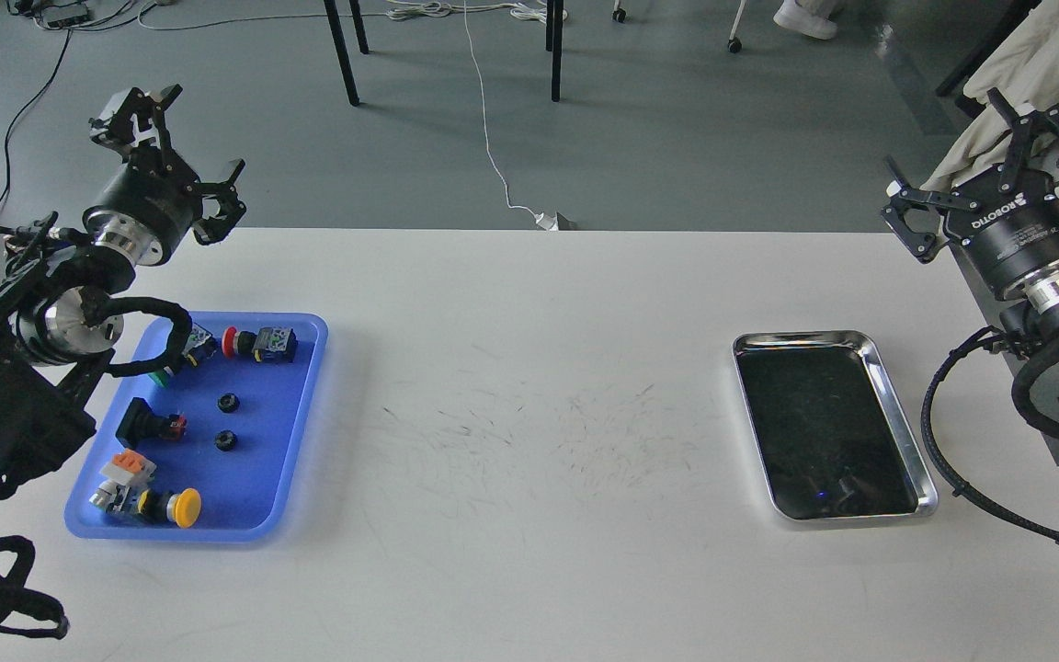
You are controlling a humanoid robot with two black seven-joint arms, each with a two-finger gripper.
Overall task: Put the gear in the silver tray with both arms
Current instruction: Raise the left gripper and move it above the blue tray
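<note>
Two small black round gears lie in the middle of the blue tray at the table's left. At the right of the table sits the silver tray, its dark bottom bare. My left gripper hangs open over the table's back-left corner, above and behind the blue tray, holding nothing. Beyond the table's right edge my right gripper, marked ROBOTIQ, is raised and open, behind and to the right of the silver tray, with nothing in it.
The blue tray also holds several push-button switches, among them a red one and a yellow one. The white table is scuffed between the trays. Chair legs and cables stand on the floor behind; cloth drapes at the far right.
</note>
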